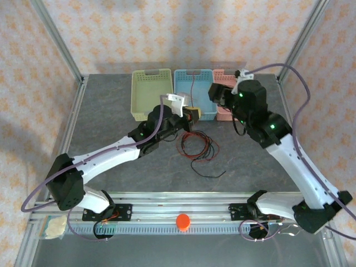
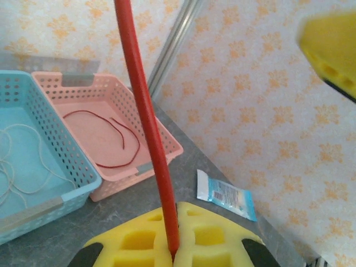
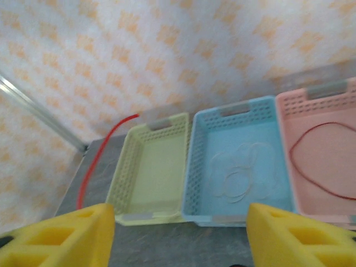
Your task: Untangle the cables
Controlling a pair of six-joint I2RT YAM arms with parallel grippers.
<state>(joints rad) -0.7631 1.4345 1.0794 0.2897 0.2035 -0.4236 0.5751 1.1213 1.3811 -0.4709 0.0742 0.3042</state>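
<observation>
Three baskets are lined up at the far edge of the table (image 1: pixel 111 111): one yellow-green basket (image 3: pixel 119 178), one blue basket (image 3: pixel 189 167) and one pink basket (image 3: pixel 283 156). Two grippers are seen. The left gripper (image 2: pixel 173 245) is clenched on a red cable (image 2: pixel 147 128), whose long axis runs almost straight up the left wrist view and leans slightly left toward the top. The right gripper (image 3: pixel 178 222) is released, its two yellow fingers (image 3: pixel 61 236) set wide apart with nothing between them. One whitish cable (image 3: pixel 240 172) is coiled loosely in the blue basket, and a second red cable (image 2: pixel 136 150) is curved on the floor of the pink basket. A tangle (image 1: pixel 197 146) of red and black loops lies flat near the middle of the table, just in front of the left gripper, with a black tail trailing toward the near right. One packet (image 2: pixel 225 194) lies beside the pink basket.
</observation>
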